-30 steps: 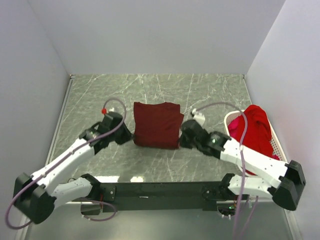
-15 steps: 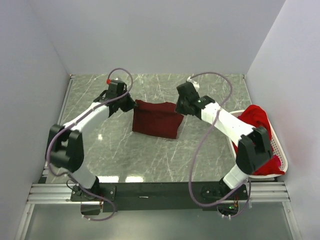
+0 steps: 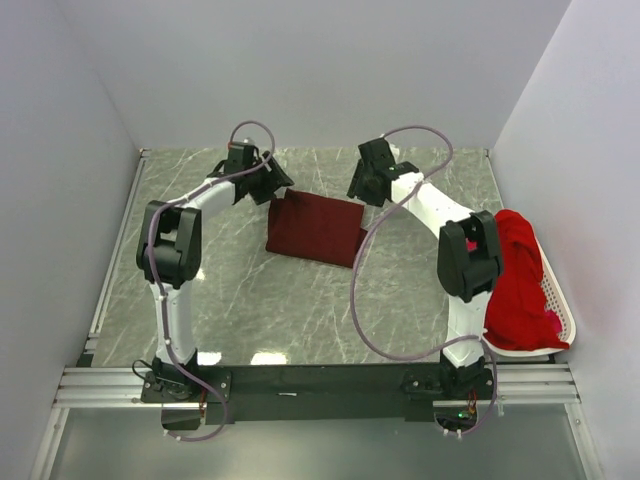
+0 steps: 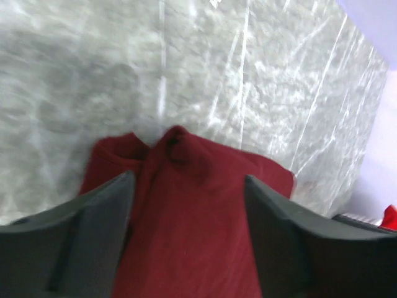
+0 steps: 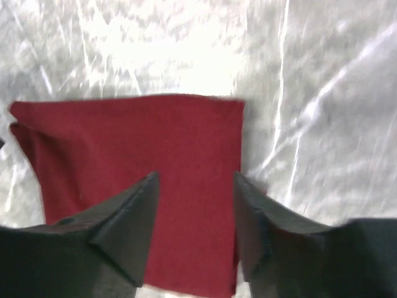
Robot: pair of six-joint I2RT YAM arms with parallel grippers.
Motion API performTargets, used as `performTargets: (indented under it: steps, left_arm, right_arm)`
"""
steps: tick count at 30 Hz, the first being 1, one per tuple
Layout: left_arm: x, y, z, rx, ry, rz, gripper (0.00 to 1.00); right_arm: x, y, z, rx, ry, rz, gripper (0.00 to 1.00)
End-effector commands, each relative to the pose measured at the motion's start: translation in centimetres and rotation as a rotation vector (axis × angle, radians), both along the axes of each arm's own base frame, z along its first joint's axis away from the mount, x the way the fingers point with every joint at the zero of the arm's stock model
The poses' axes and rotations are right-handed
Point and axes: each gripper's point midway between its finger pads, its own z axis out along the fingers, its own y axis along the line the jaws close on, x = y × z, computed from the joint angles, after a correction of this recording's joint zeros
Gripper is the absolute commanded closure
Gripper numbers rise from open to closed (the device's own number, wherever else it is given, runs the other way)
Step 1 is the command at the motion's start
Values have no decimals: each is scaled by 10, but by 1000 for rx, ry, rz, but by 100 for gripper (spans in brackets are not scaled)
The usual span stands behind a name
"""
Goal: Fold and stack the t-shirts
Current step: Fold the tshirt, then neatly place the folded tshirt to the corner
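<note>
A dark maroon t-shirt [image 3: 315, 228] lies folded into a flat rectangle in the middle of the marble table [image 3: 240, 300]. My left gripper [image 3: 277, 190] hovers at its far left corner and my right gripper [image 3: 362, 192] at its far right corner. In the left wrist view the left gripper [image 4: 188, 180] stands open over the maroon cloth [image 4: 192, 242], pinching nothing. In the right wrist view the right gripper [image 5: 195, 177] is open too, above the shirt's [image 5: 124, 143] flat right part. Bright red t-shirts [image 3: 512, 270] are heaped in the basket at the right.
The white perforated basket [image 3: 558, 318] stands against the right wall, with red cloth spilling over its rim. Both arms reach far out across the table, their cables looping above it. White walls close in the table on three sides.
Both arms swept from the shirt's near edge to its far edge, carrying cloth over so the shirt lies shorter. Both grippers were shut and have opened, letting the cloth go.
</note>
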Motion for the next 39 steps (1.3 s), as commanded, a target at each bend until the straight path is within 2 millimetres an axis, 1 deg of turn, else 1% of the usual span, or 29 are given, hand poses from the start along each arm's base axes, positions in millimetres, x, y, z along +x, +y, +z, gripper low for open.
performTargets:
  steps: [1, 2, 3, 4, 5, 6, 7, 8, 9, 10, 11, 12, 13, 14, 16, 17, 18, 19, 21, 22, 23, 24, 25, 29, 30, 32, 33, 36, 39]
  left_arm:
    - [21, 8, 55, -70, -175, -24, 21]
    - [17, 14, 54, -59, -171, -8, 21]
    - [18, 29, 59, -23, -184, 37, 20]
    - [7, 38, 65, 15, -157, 67, 21]
    - [-1, 49, 55, 65, -116, 102, 22]
    - [-7, 59, 50, 112, -98, 125, 23]
    - [-17, 62, 48, 130, -86, 117, 23]
    - [-29, 65, 30, 164, -45, 97, 22]
    - [-36, 62, 22, 171, -25, 54, 21]
    - [-42, 60, 8, 180, 7, 13, 18]
    - [-50, 56, -2, 189, 32, -45, 17]
    - [-56, 52, -11, 184, 61, -86, 17]
    - [-61, 50, -23, 188, 95, -117, 16]
    - [-62, 49, -25, 198, 91, -148, 15]
    - [-64, 47, -32, 200, 95, -182, 13]
    - [-64, 46, -34, 208, 90, -211, 12]
    - [-68, 43, -46, 199, 122, -238, 12]
    - [-68, 42, -50, 200, 135, -257, 12]
    - [-63, 34, -48, 182, 114, -305, 11]
    - [-64, 32, -56, 173, 135, -320, 11]
    - [-61, 27, -53, 165, 123, -345, 11]
    - [-62, 23, -56, 159, 132, -365, 10]
    - [-66, 20, -67, 155, 163, -384, 11]
    - [-73, 7, -80, 170, 191, -446, 11]
    - [-72, 10, -85, 201, 204, -432, 12]
    - [-78, 8, -96, 239, 233, -439, 14]
    - [-79, 10, -100, 269, 244, -427, 14]
    - [-86, 3, -110, 303, 269, -445, 19]
    - [-91, -6, -118, 319, 287, -458, 27]
  right_arm:
    - [21, -8, 31, -13, -66, -18, 33]
    - [20, -12, 35, -31, -75, -26, 32]
    - [18, -15, 39, -42, -80, -29, 32]
    - [13, -12, 40, -45, -79, -18, 32]
    - [1, -13, 40, -59, -71, -10, 32]
    - [-6, -16, 37, -90, -67, -22, 33]
    - [-21, -17, 19, -109, -26, -13, 33]
    - [-32, -7, 19, -102, -28, 15, 34]
    - [-39, 0, 14, -91, -27, 33, 34]
    - [-52, 4, 0, -101, 0, 53, 35]
    - [-59, 16, -6, -104, 6, 79, 35]
    - [-63, 21, -13, -113, 16, 94, 35]
    - [-63, 25, -16, -118, 22, 105, 35]
    - [-65, 30, -28, -136, 48, 124, 35]
    - [-64, 34, -38, -133, 65, 136, 36]
    - [-65, 34, -49, -143, 88, 137, 36]
    - [-65, 33, -54, -154, 99, 136, 36]
    - [-66, 32, -60, -160, 114, 132, 36]
    - [-68, 29, -72, -171, 138, 129, 36]
    - [-69, 25, -76, -173, 149, 123, 36]
    - [-70, 23, -81, -175, 160, 119, 37]
    - [-69, 21, -83, -174, 166, 115, 37]
    - [-69, 17, -86, -174, 175, 108, 37]
    - [-64, 8, -88, -159, 179, 92, 37]
    - [-63, 6, -87, -155, 180, 91, 37]
    - [-59, 5, -84, -154, 172, 89, 37]
    - [-58, 5, -83, -153, 173, 91, 37]
    - [-52, 7, -78, -148, 165, 98, 37]
    - [-47, 12, -72, -138, 153, 105, 37]
